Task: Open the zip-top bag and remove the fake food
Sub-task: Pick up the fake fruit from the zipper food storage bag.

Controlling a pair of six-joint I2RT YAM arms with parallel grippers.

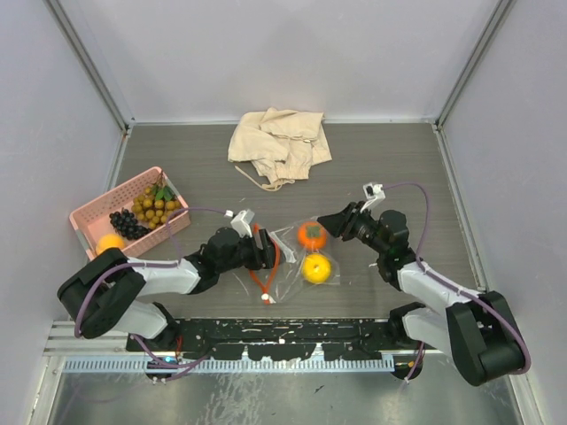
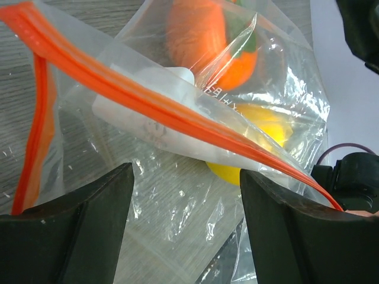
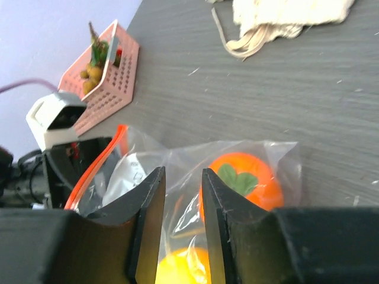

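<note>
The zip-top bag [image 1: 288,255] lies on the table [image 1: 399,159] between the two arms. Its orange-red zip strip [image 2: 148,106] is at the left gripper [image 1: 266,252], which is nearer the mouth. That gripper is spread wide, with the strip slanting across its gap and nothing pinched. Just ahead of the right gripper [image 3: 177,198] lie the orange fruit [image 3: 243,180] and the lemon [image 1: 316,267], inside the bag. Its fingers stand narrowly parted with film showing between them, gripping nothing as far as I can judge.

A clear zip-top bag [image 1: 285,266] lies flat near the middle of the worktop [image 1: 390,168], toward its near edge, its orange-red zip strip [image 1: 259,270] on the left with the mouth parted. Inside sit an orange fruit [image 1: 311,235] with a green leaf cap and a yellow lemon [image 1: 316,267]. A tan berry cluster [image 1: 155,205], dark grapes [image 1: 127,223] and a second orange fruit [image 1: 111,242] rest in the pink basket [image 1: 93,214] by the left edge
</note>
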